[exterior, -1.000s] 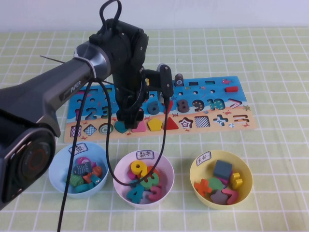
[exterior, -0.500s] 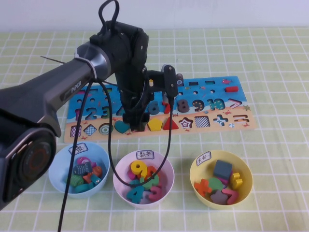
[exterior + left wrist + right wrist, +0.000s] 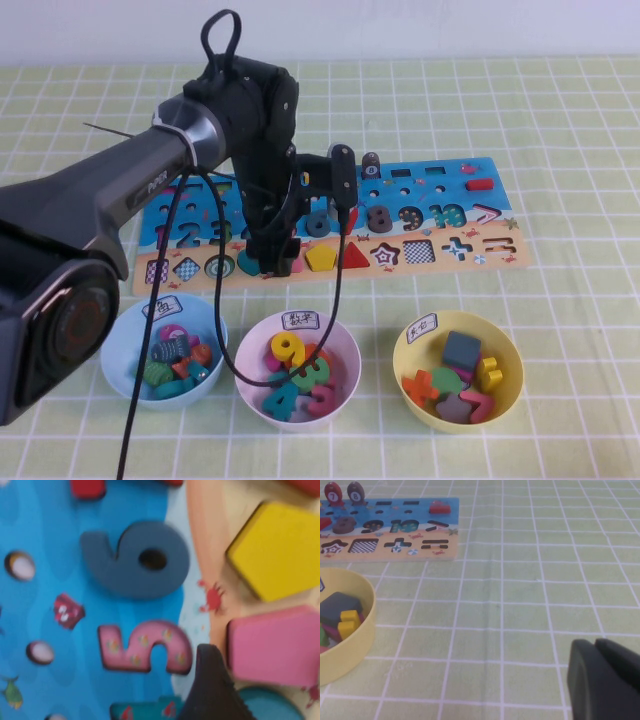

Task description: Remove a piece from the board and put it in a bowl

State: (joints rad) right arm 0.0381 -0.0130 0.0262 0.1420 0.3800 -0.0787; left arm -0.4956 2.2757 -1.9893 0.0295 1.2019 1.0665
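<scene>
Left gripper (image 3: 277,262): mine, low over the tan strip of the board (image 3: 500,262), jaws spread wide, nothing held; one dark fingertip (image 3: 210,690) shows just beside the piece on the wrist view

Right gripper (image 3: 605,680): parked off to the side above bare checked cloth, well apart from the board; whether its fingers are parted I cannot tell

Piece (image 3: 272,645): pink block seated in its slot on the tan strip, between the yellow pentagon (image 3: 275,550) and a teal shape (image 3: 272,705) below my fingertip

Step in hand: closing in for the pick, I judge; nothing lifted yet

How to do it well: centre the jaws so one finger lands on each side of the pink block, not on the pentagon's edge; go straight down, squeeze on the flat sides, then lift vertically so it clears the slot without tipping

Bowl (image 3: 505,345): pale yellow, near the robot's right, already holding several blocks; room left on top

Around: pink bowl (image 3: 345,345) and light blue bowl (image 3: 210,320) sit nearer to me, so the carry must pass over the pink one; pink 5 (image 3: 145,647) and grey 6 (image 3: 135,560) lie just up the board

In the way: tight neighbours on both sides, and my own cable (image 3: 340,260) hanging over the pink bowl
</scene>
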